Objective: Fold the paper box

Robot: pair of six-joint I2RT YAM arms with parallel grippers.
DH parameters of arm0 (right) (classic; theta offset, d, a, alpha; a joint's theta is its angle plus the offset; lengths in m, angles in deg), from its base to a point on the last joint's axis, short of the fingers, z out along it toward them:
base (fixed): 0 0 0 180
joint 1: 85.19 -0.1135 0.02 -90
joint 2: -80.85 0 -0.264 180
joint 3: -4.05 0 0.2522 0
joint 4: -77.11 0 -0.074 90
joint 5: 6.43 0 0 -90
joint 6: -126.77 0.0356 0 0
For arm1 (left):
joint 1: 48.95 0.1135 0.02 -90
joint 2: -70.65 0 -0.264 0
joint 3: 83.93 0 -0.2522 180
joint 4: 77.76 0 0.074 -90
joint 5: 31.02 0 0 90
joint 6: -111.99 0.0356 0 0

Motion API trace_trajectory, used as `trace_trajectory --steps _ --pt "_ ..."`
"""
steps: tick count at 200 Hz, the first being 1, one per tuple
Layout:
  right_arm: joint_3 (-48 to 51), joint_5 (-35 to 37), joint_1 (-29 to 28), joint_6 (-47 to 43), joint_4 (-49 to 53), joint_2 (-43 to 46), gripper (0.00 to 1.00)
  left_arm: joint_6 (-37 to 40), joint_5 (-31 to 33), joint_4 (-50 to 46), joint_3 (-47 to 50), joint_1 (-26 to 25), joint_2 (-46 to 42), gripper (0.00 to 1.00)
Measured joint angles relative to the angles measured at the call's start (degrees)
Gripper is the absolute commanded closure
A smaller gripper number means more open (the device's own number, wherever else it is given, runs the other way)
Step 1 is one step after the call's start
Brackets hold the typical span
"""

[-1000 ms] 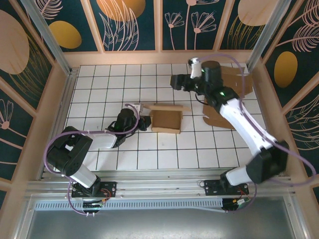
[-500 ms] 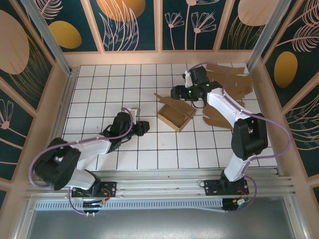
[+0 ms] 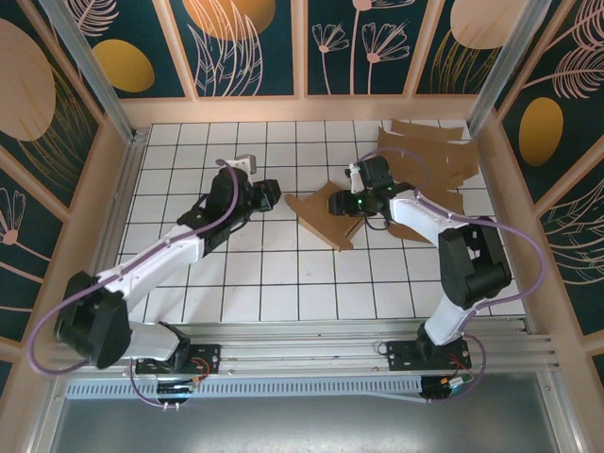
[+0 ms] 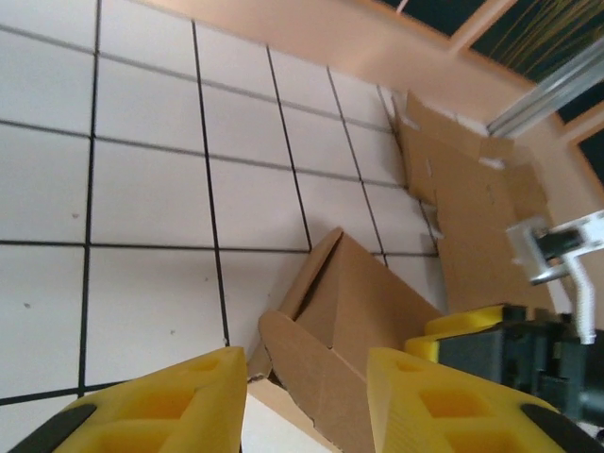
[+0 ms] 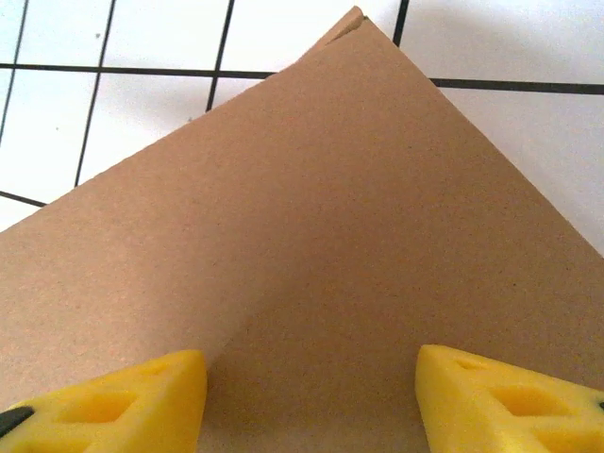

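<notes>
The brown paper box (image 3: 321,213) sits with its lid folded down and skewed in the middle of the white grid table, its flaps splayed. My left gripper (image 3: 272,193) hovers just left of it, open; in the left wrist view the box (image 4: 368,302) and a rounded flap sit ahead of the left gripper (image 4: 307,366), with nothing clamped. My right gripper (image 3: 347,204) is at the box's right side, low over it. In the right wrist view a flat box panel (image 5: 330,189) spans the space under the right gripper (image 5: 310,363), whose yellow fingers (image 5: 142,396) stand wide apart.
Flat cardboard blanks (image 3: 434,160) lie stacked at the back right corner, also seen as blanks (image 4: 462,189) in the left wrist view. Wooden walls and metal posts ring the table (image 3: 189,283). Open grid floor lies on the left and near side.
My left arm swung away from the near left toward the back and its gripper opened. The box turned and its lid came down over the opening. My right gripper dropped onto the box and narrowed somewhat.
</notes>
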Motion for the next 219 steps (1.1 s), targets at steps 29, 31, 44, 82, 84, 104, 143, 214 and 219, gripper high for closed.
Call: trace_trajectory --steps 29,31,44,82,84,104,143,214,219 --pt "0.61 0.0 0.02 3.65 0.15 5.33 0.27 2.75 -5.51 -3.63 -8.35 -0.02 11.21 0.61" --pt "0.87 0.68 0.02 4.81 0.13 6.23 0.27 3.23 -5.81 -3.93 -9.11 -0.02 12.13 0.61" --pt "3.23 4.17 0.07 9.44 -0.42 12.11 0.24 4.85 -6.84 -5.81 -12.76 -0.02 15.85 0.6" --pt "14.99 10.51 0.79 26.93 -3.04 26.69 0.1 10.69 -9.4 -12.35 -26.01 0.04 25.03 0.57" --pt "15.41 10.51 0.79 27.89 -3.13 26.8 0.09 11.28 -9.66 -12.76 -27.1 0.04 25.79 0.57" --pt "19.32 9.9 0.87 34.6 -3.45 25.99 0.11 14.23 -11.41 -17.16 -35.36 0.04 31.67 0.56" --pt "20.04 8.2 0.87 40.41 -6.23 20.17 0.29 16.7 -14.69 -22.99 -38.95 0.04 38.05 0.55" --pt "19.71 5.68 0.72 38.58 -12.66 12.22 0.55 13.62 -21.57 -15.58 -31.54 0.42 36.57 0.79" --pt "19.52 5.6 0.7 37.94 -12.87 11.76 0.55 13.27 -21.57 -15.02 -30.84 0.46 36.22 0.79"
